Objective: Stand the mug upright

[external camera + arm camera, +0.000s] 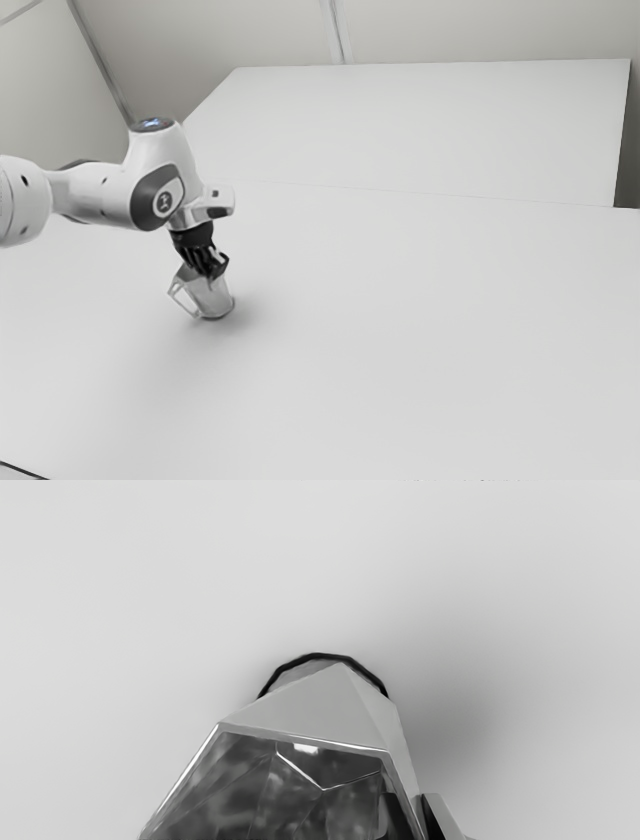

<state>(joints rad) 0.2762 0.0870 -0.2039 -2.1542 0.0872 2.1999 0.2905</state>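
Grey, slick-looking facets in the wrist view: that's the mug (310,700), mouth toward the cam, dark base ring (320,655) at the far end. One of the fingers (444,815) is outside the wall, the other inside, w/ the wall pinched btwn them just below the rim (305,738). Ext. view: mug's under the arm (105,190), toward that view's left, mouth up, base down at the surface (400,330), w/ a slight lean, though some of that may be the cam angle. Can't tell if the base sits flat or a touch off. Handle (173,291) points to the ext. view's left, clear of the fingers. Handling, my guess: stiff, fairly light, thin-walled, prob. slippery; if it's glass, chips easily, so no hard squeeze & no knock on the base. One-sided wall grip is OK for steering but the mug could pivot about the pads, esp. w/ its weight hanging off to one side. Wall near the rim is a decent hold; handle's the alt., tho it'd swing more.
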